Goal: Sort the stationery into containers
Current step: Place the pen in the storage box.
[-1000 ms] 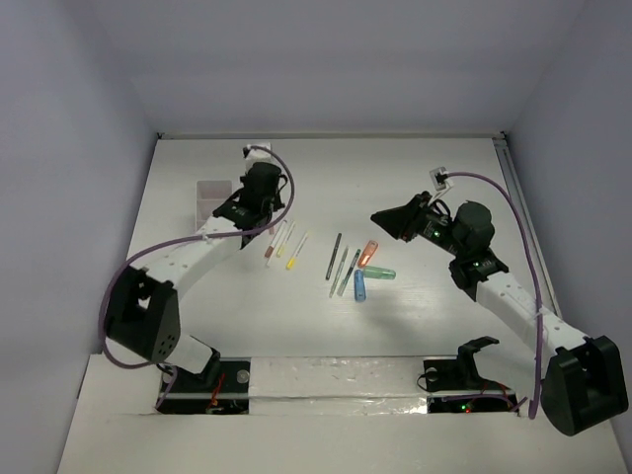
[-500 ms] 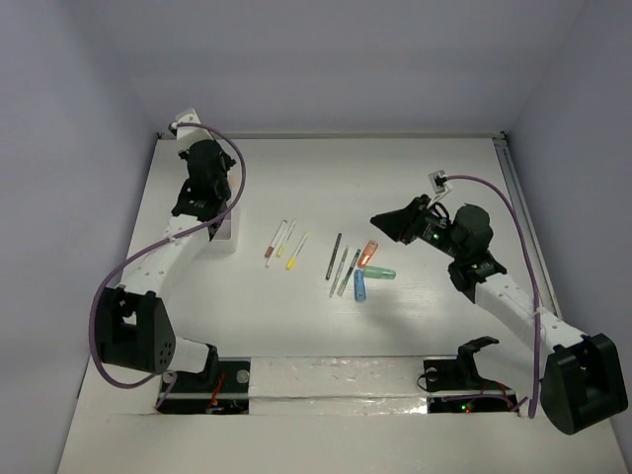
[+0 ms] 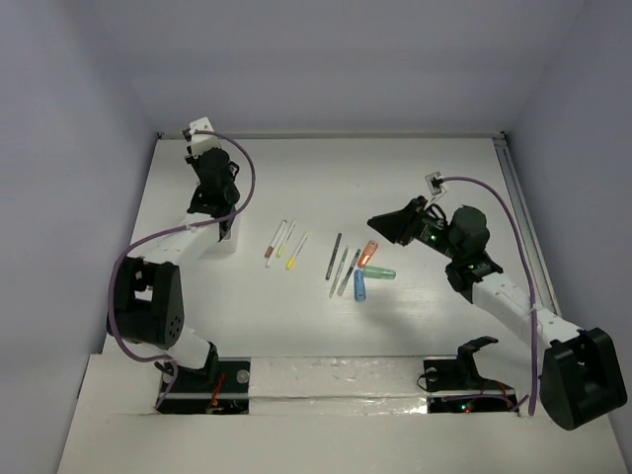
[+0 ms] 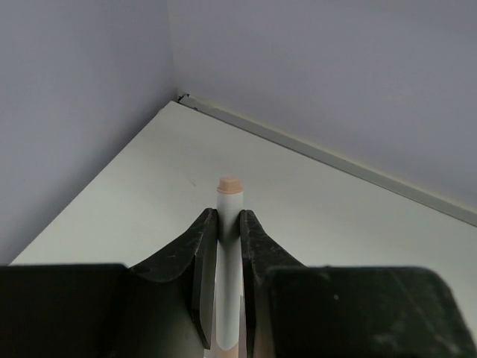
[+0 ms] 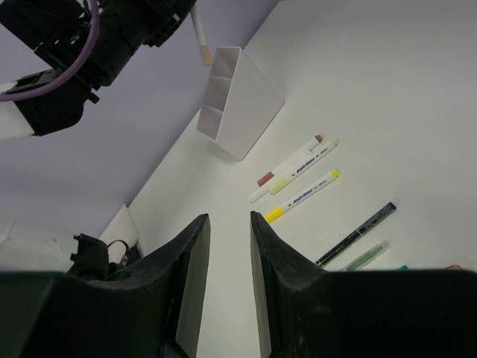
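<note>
My left gripper (image 3: pixel 213 200) is shut on a thin white stick with a peach end (image 4: pixel 229 224) and holds it above the far end of the white organizer box (image 3: pixel 224 243). In the right wrist view that stick (image 5: pixel 201 36) hangs tip-down just over the box (image 5: pixel 242 112). Four white sticks (image 3: pixel 286 243) lie right of the box. Dark pens (image 3: pixel 341 263) and orange (image 3: pixel 369 253), mint (image 3: pixel 379 273) and blue (image 3: pixel 359 285) markers lie mid-table. My right gripper (image 3: pixel 375 219) hovers open and holds nothing to their right, its jaws (image 5: pixel 229 218) apart.
The left arm's purple cable (image 3: pixel 133 257) loops along the table's left side. The right arm's cable (image 3: pixel 528 247) runs near the right edge. Grey walls close the table at the back and both sides.
My left arm has swung from beside the white sticks to the back left, carrying the stick over the box. My right arm has barely moved.
</note>
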`<state>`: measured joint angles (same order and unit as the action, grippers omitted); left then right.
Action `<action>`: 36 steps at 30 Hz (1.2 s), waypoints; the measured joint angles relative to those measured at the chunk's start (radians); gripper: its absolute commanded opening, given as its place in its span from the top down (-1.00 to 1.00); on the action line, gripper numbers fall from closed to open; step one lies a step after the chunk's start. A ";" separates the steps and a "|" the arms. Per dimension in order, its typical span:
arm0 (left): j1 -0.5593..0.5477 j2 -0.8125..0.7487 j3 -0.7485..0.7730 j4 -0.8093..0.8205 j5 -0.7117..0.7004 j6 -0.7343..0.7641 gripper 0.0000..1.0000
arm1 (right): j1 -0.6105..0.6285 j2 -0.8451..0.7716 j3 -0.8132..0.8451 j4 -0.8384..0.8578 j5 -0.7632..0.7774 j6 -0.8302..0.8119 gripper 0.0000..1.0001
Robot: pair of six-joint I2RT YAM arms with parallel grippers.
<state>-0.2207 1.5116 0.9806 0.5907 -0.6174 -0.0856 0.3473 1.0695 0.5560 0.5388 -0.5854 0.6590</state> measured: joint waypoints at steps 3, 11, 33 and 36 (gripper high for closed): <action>0.000 0.040 0.000 0.035 -0.016 0.033 1.00 | 0.004 0.006 0.000 0.002 -0.003 0.000 0.32; 0.005 0.126 0.000 0.093 -0.029 0.090 1.00 | 0.021 0.024 -0.001 0.024 -0.013 -0.001 0.32; 0.007 0.195 -0.069 0.273 -0.059 0.103 0.84 | 0.034 0.023 -0.036 0.077 0.028 -0.004 0.32; 0.007 0.195 -0.080 0.293 -0.072 0.089 0.62 | 0.034 0.021 -0.039 0.077 0.036 -0.005 0.32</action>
<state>-0.2134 1.7065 0.9001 0.8837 -0.6895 0.0036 0.3813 1.0904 0.5171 0.6163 -0.5491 0.6540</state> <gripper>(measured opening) 0.121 0.340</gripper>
